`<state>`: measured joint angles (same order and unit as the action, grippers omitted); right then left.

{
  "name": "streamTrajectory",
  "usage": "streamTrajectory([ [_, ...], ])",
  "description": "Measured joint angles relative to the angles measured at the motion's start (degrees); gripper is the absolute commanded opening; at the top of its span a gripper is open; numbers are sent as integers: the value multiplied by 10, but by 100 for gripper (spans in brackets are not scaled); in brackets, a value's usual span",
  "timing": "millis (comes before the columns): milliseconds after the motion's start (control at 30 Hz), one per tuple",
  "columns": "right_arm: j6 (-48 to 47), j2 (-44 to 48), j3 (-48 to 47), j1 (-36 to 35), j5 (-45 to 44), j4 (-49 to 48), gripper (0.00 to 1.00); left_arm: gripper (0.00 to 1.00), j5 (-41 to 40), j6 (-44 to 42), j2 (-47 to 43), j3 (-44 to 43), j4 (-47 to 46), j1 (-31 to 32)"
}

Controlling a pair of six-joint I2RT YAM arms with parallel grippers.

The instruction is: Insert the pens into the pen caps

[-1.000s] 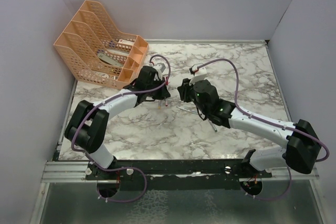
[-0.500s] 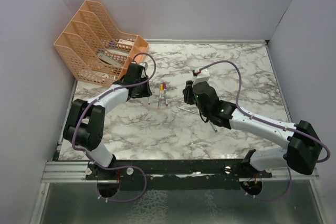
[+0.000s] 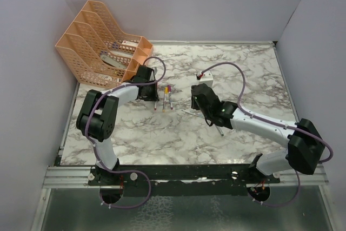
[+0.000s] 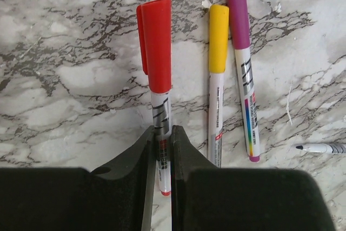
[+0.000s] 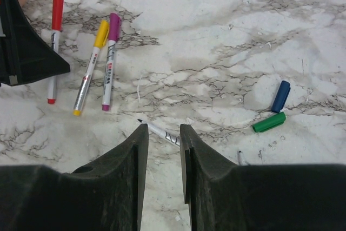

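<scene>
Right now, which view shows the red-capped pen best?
Left wrist: the red-capped pen is large and sharp, its barrel between the left fingers. Right wrist shows it small, partly behind those fingers. Top external shows only a sliver.

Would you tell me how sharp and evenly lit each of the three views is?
Top view: soft even light, no glare on the table, pens too small for detail. Left wrist: print on the red pen sharp, black jaws lack detail. Right wrist: green cap and blue cap crisp, jaws likewise dark.
</scene>
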<state>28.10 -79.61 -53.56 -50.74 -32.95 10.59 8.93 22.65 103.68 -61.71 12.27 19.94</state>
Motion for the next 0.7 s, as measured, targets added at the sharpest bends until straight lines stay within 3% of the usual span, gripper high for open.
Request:
streamTrajectory([
  [367,-34,-76,-24,12,65,37,31,31,19,-2,26,-28,-8,0],
  [700,-66,-138,-45,12,124,57,31,31,29,2,25,-22,-22,0],
])
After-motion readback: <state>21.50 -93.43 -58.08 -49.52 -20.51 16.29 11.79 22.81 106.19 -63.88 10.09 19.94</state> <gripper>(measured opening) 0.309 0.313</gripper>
